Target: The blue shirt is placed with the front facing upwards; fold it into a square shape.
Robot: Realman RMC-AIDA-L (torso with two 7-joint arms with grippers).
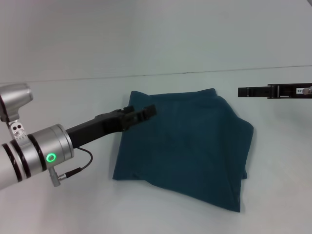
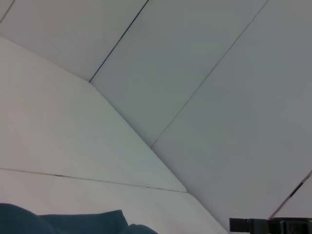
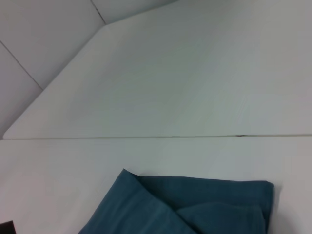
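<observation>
Shirt point(image 1: 183, 146), blue and folded into a rough four-sided packet, lies flat near the middle of the white desk point(image 1: 58, 209) with its plain side up; no lettering shows. Layered edges are visible along the packet's right side and its near right corner. Left claw point(image 1: 141, 113) reaches in from the robot's left and hovers at the packet's far left corner, its dark fingers set a little apart, released and grasping nothing. Right claw point(image 1: 242, 91) is held level off the packet's far right corner, apart from the cloth; whether it is released or clenched cannot be told. Both wrist views show a strip of the folded cloth against the pale desk.
</observation>
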